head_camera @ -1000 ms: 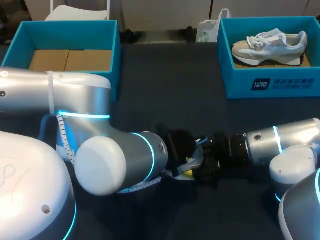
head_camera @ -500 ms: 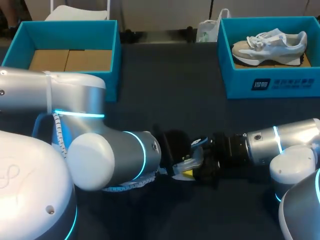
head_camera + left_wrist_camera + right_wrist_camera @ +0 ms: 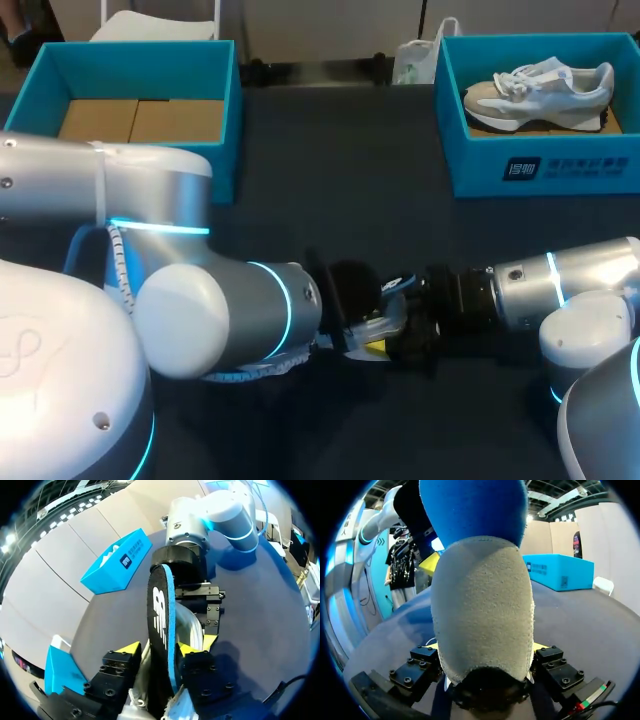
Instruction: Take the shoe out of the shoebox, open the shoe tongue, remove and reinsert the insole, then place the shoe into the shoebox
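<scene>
A pale shoe (image 3: 392,318) hangs low over the table's middle front, between my two arms. My right gripper (image 3: 485,647) is shut on that shoe (image 3: 482,605), a finger on each side. A black insole (image 3: 160,605) with a blue edge juts out of the shoe (image 3: 192,625) and stands between the fingers of my left gripper (image 3: 160,650). One yellow fingertip (image 3: 192,647) lies against it; the other stands a little off, so this gripper is open. The insole's blue underside (image 3: 475,505) rises past the shoe. A second shoe (image 3: 540,92) lies in the right blue shoebox (image 3: 540,165).
A blue box (image 3: 225,110) with cardboard inside stands at the back left. A white bag (image 3: 415,60) sits at the back beside the right shoebox. Dark table (image 3: 340,190) stretches between the boxes and the arms.
My left arm's elbow has slid a little to the left, and its gripper end with it. The right arm and the shoe have kept still.
</scene>
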You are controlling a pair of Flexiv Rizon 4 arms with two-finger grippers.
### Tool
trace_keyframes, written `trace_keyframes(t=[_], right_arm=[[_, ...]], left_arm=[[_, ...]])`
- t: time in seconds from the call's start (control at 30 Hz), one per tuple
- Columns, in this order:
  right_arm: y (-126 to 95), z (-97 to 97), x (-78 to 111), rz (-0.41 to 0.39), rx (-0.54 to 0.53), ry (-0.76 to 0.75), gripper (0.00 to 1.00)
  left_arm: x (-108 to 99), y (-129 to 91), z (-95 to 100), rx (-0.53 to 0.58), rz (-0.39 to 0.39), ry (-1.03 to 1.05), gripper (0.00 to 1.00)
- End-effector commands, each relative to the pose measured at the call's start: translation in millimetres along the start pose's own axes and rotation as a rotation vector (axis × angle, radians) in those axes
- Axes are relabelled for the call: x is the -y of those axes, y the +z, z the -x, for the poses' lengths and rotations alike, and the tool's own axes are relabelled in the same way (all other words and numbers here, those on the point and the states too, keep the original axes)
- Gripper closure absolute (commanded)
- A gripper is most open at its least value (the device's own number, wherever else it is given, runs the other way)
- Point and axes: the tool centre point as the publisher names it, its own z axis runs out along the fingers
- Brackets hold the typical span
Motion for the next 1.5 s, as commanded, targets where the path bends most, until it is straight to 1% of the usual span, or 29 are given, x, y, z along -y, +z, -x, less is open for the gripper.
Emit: trace_keyframes(t=[0.03,0.07,0.1,0.3,0.47,0.7,0.87,0.9,1.07,1.13,1.27,1.3,1.5], right_arm=[[1,-0.8,-0.1,-0.003,0.000,0.000,1.00],[1,-0.8,-0.1,-0.003,0.000,0.000,1.00],[1,-0.8,-0.1,-0.003,0.000,0.000,1.00],[1,-0.8,-0.1,-0.003,0.000,0.000,1.00],[1,-0.8,-0.1,-0.003,0.000,0.000,1.00],[1,-0.8,-0.1,-0.003,0.000,0.000,1.00],[1,-0.8,-0.1,-0.003,0.000,0.000,1.00],[1,-0.8,-0.1,-0.003,0.000,0.000,1.00],[1,-0.8,-0.1,-0.003,0.000,0.000,1.00],[1,-0.8,-0.1,-0.003,0.000,0.000,1.00],[1,-0.8,-0.1,-0.003,0.000,0.000,1.00],[1,-0.8,-0.1,-0.003,0.000,0.000,1.00],[1,-0.8,-0.1,-0.003,0.000,0.000,1.00]], left_arm=[[0,4,0.5,-0.008,-0.003,-0.002,0.89],[0,5,0.3,-0.009,-0.003,-0.003,0.98],[0,6,0.3,-0.010,-0.002,-0.004,1.00],[4,12,4.0,-0.045,0.006,-0.031,1.00],[16,6,13.4,-0.132,-0.004,-0.081,1.00],[49,-17,25.5,-0.308,-0.046,-0.140,1.00],[73,-33,31.1,-0.399,-0.081,-0.182,1.00],[79,-37,33.2,-0.433,-0.093,-0.196,1.00],[101,-58,38.1,-0.529,-0.152,-0.233,1.00],[109,-67,39.7,-0.590,-0.176,-0.245,1.00],[126,-87,44.3,-0.686,-0.230,-0.258,1.00],[131,-96,44.9,-0.718,-0.248,-0.251,1.00],[153,-133,50.4,-0.820,-0.321,-0.205,1.00]])
